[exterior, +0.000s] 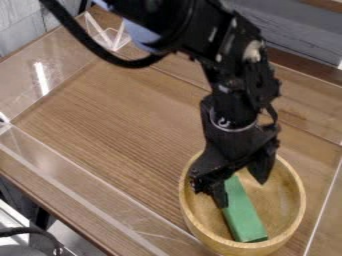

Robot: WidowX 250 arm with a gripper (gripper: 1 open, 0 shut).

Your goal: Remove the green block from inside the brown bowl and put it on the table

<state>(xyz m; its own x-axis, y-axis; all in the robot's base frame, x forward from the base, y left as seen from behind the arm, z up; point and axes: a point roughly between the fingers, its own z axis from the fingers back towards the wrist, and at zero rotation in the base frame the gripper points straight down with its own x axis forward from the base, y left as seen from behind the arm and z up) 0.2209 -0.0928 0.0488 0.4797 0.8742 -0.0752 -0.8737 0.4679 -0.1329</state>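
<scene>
Green block (242, 216), flat rectangular bar in 1 round wooden bowl (201, 218), black gripper (238, 180) spread over its end

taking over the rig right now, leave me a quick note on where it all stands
Gripper: open, fingers down at the bowl, over the upper end of the block; no grip visible.
Green block: inside the brown bowl, its lower end in plain view.
Table: wood-grain top, beside the bowl.
Done: gripper brought to the block.
Left: grip it, lift it out, put it on the table.
</scene>
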